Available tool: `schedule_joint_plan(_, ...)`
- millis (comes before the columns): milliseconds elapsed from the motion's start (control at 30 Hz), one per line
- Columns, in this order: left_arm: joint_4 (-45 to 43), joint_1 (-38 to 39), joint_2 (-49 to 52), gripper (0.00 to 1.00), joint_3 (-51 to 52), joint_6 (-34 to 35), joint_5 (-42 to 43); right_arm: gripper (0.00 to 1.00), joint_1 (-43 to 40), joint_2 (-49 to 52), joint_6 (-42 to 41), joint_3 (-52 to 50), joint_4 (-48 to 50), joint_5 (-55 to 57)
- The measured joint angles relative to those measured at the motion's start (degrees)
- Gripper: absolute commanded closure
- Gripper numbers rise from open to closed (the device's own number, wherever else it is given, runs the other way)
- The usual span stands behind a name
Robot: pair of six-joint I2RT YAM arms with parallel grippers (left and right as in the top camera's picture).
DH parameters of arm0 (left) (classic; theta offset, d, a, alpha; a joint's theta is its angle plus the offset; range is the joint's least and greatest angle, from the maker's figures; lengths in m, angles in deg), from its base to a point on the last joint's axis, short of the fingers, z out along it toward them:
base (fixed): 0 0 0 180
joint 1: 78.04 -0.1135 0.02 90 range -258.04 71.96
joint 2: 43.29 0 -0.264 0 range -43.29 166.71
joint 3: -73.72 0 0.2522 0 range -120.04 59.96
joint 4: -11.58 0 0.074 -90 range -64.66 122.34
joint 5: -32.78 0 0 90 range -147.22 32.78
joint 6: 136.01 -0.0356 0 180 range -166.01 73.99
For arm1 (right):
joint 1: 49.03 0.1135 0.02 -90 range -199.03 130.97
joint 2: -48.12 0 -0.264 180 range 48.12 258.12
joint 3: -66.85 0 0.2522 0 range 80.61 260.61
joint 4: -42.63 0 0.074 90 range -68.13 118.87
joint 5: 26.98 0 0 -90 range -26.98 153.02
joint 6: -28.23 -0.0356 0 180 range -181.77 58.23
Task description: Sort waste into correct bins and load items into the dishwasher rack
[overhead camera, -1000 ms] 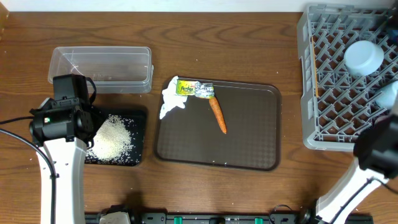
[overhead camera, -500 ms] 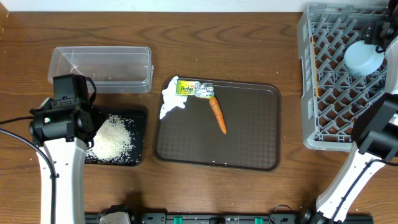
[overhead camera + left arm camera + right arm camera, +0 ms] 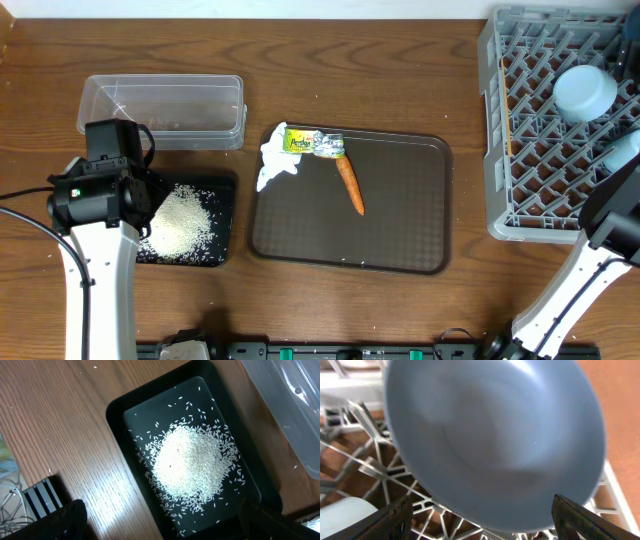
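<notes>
Your right arm (image 3: pixel 610 220) has come down toward the far right corner of the dishwasher rack (image 3: pixel 497 150). Nothing else on the counter has shifted.

The wide blue plate-bowl (image 3: pixel 495 445) fills the right wrist view, tilted over the rack's lattice. The right fingers (image 3: pixel 390 520) are spread wide at either side of its lower rim, and no contact shows, so it reads as not yet gripped. I judge the step in hand is taking hold of this plate-bowl. Check that it is held steadily before you move it. Keep on along the line you came in on, so that neither finger catches the rim. Keep clear of the small light-blue bowl (image 3: pixel 585 90), which sits upside down further in.

The brown tray (image 3: pixel 400 230) bears the carrot (image 3: pixel 350 183), with the wrapper (image 3: pixel 312 143) and the tissue (image 3: pixel 272 165) at its far-left corner. All three probably remain to be sorted. The clear tub (image 3: pixel 160 110) looks empty. The black tray (image 3: pixel 222 200) holds the rice (image 3: pixel 192 467) in a heap. The left fingers (image 3: pixel 65 520) hover above it, released and holding nothing.
</notes>
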Motion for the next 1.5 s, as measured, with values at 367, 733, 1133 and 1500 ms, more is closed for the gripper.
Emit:
schedule_joint_plan(367, 0.0, 0.0, 0.0, 0.01, 0.0, 0.02, 0.0, 0.47, -0.48, 2.93, 1.03, 0.0, -0.55, -1.51)
schedule_joint_plan(733, 0.0, 0.0, 0.0, 0.01, 0.0, 0.0, 0.0, 0.82, -0.48, 2.93, -1.73, 0.04, -1.33, -2.43)
schedule_joint_plan(1133, 0.0, 0.0, 0.0, 0.01, 0.0, 0.02, 0.0, 0.99, -0.59, 2.45, -8.39, 1.14, -1.6, -13.77)
schedule_joint_plan(1500, 0.0, 0.0, 0.0, 0.01, 0.0, 0.02, 0.0, 0.99, -2.97, -1.92, -19.85, 1.38, 7.61, -42.29)
